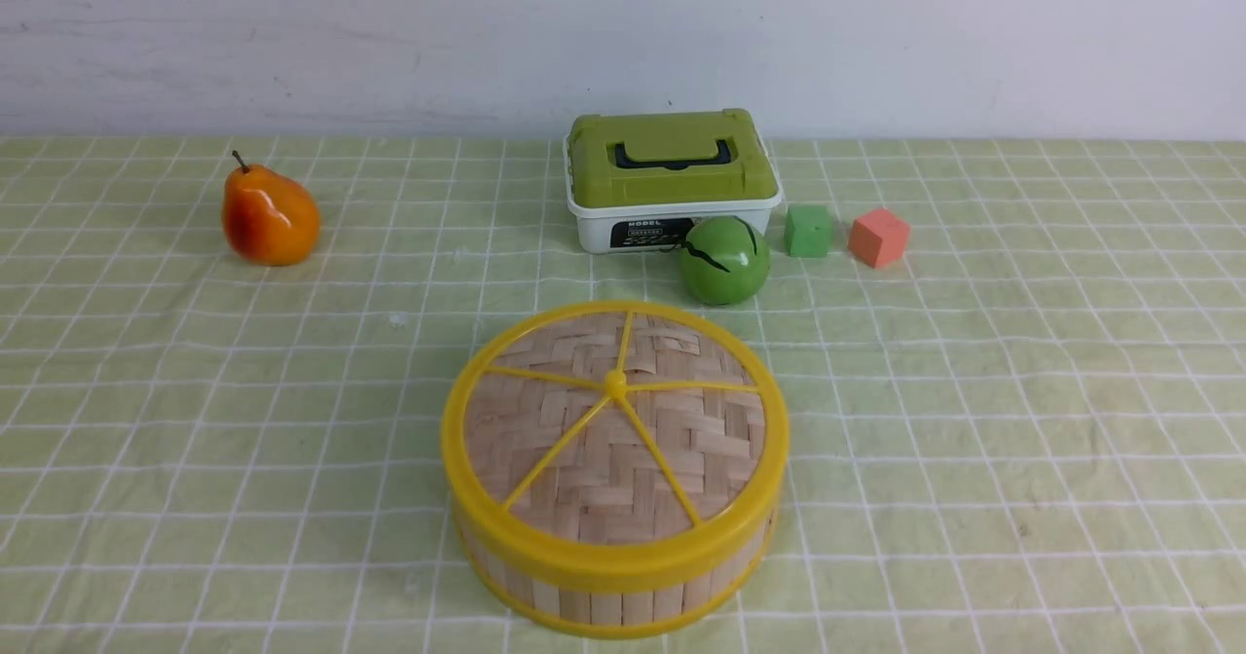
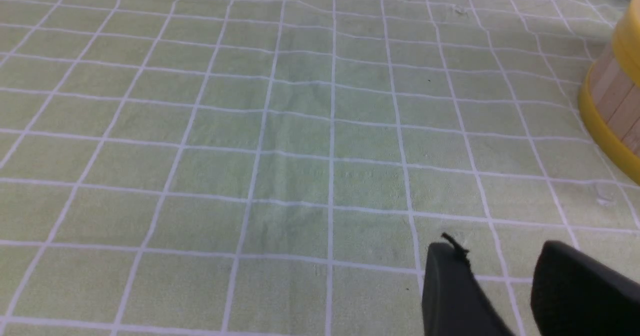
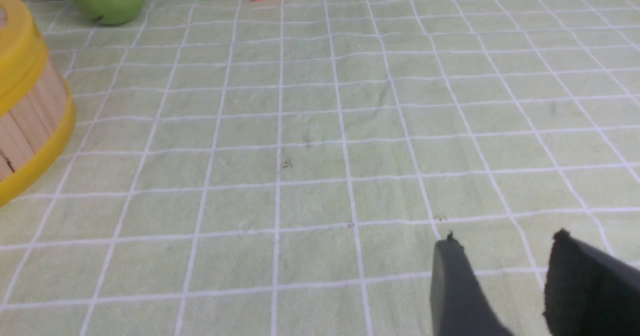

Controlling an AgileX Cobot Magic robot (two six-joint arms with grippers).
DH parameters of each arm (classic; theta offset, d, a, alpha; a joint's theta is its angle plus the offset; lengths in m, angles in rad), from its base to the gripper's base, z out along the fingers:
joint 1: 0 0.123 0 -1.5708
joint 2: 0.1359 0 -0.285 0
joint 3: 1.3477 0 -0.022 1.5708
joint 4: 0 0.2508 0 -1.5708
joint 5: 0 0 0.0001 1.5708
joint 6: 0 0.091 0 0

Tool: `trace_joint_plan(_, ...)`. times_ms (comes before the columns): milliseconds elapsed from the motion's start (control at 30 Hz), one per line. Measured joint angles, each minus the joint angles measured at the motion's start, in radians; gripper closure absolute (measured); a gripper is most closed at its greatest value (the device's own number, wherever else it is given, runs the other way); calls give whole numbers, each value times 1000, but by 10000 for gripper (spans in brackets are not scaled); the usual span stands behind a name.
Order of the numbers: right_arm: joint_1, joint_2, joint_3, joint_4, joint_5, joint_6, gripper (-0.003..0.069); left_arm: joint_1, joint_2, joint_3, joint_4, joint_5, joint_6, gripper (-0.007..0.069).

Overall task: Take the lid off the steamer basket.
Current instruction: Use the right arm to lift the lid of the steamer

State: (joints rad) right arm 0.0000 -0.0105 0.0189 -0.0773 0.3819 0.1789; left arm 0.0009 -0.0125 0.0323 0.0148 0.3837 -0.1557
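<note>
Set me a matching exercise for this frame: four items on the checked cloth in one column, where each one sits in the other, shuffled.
Items
1. pear
2. toy watermelon
3. lid
4. salmon cube

Places
A. closed on top of the steamer basket
B. alone on the left side of the cloth
C. furthest right, next to the green cube
D. in front of the right end of the white box

Pairs: 1-B, 2-D, 3-A, 4-C

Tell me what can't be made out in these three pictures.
Inside of the steamer basket: front view, covered by the lid.
The left pincer and right pincer: wrist views, cut off by the frame edge.
Label on the white box: front view, print too small.
</note>
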Motion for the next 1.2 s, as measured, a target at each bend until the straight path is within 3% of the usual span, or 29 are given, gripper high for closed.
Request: trace_joint_plan(1200,0,0,0,-26,0,0,418,0,0,0,0,0,0,386)
